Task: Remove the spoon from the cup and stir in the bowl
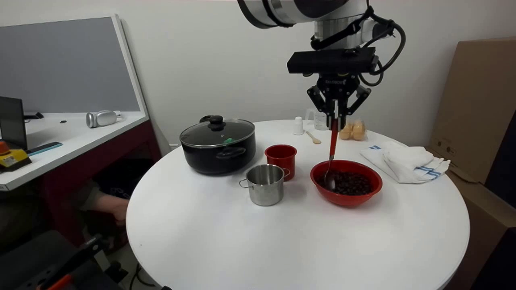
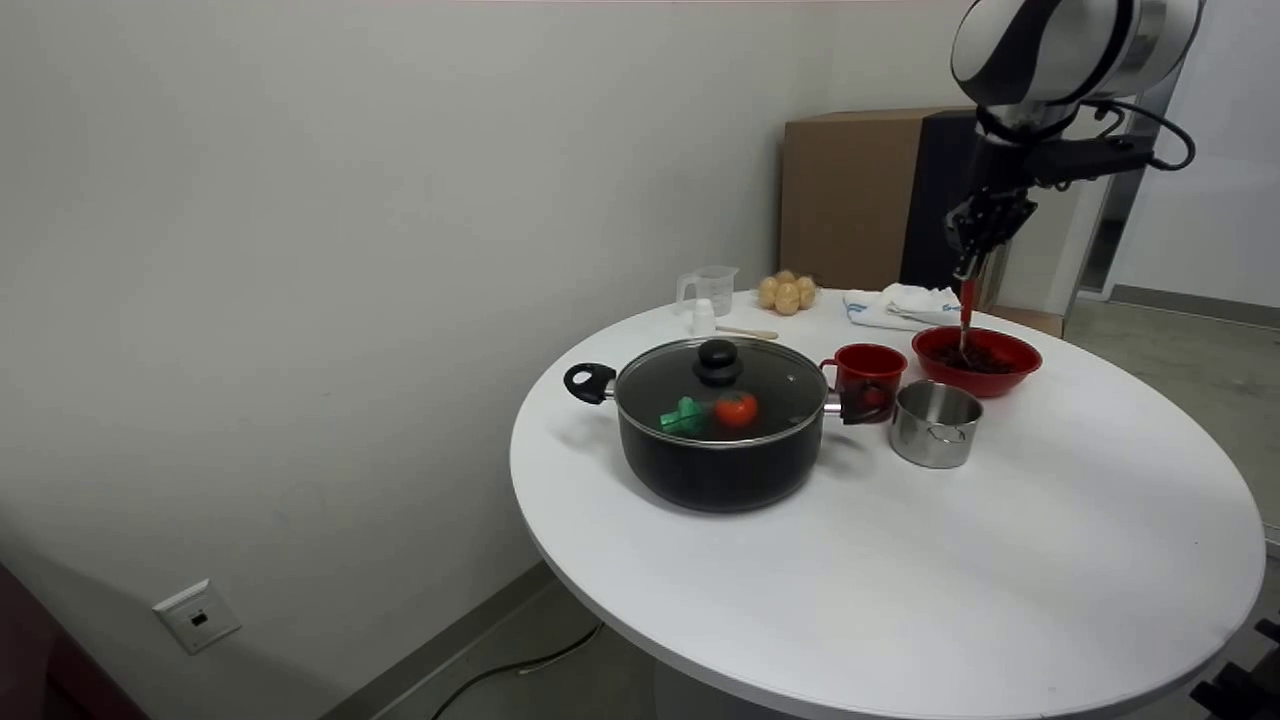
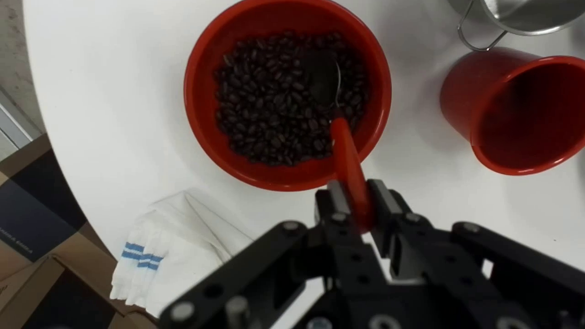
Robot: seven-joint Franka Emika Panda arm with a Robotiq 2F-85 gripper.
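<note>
The spoon has a red-orange handle and a metal end; it shows in both exterior views (image 1: 333,141) (image 2: 966,303) and the wrist view (image 3: 347,157). My gripper (image 1: 336,122) is shut on the upper handle, as the wrist view (image 3: 356,194) also shows. The spoon points down, slightly tilted, with its metal end at the dark beans inside the red bowl (image 1: 346,200) (image 2: 975,382) (image 3: 283,181). The gripper is above the bowl. The red cup (image 1: 287,164) (image 2: 872,362) (image 3: 468,91) stands upright beside the bowl with no spoon in it.
A shiny steel cup (image 1: 266,194) stands close to the red cup. A black lidded pot (image 1: 219,157) is beyond it. A white cloth (image 1: 407,161) lies near the bowl. Eggs (image 1: 352,131), a wooden spoon (image 1: 313,138) and a white bottle (image 1: 298,126) are at the back.
</note>
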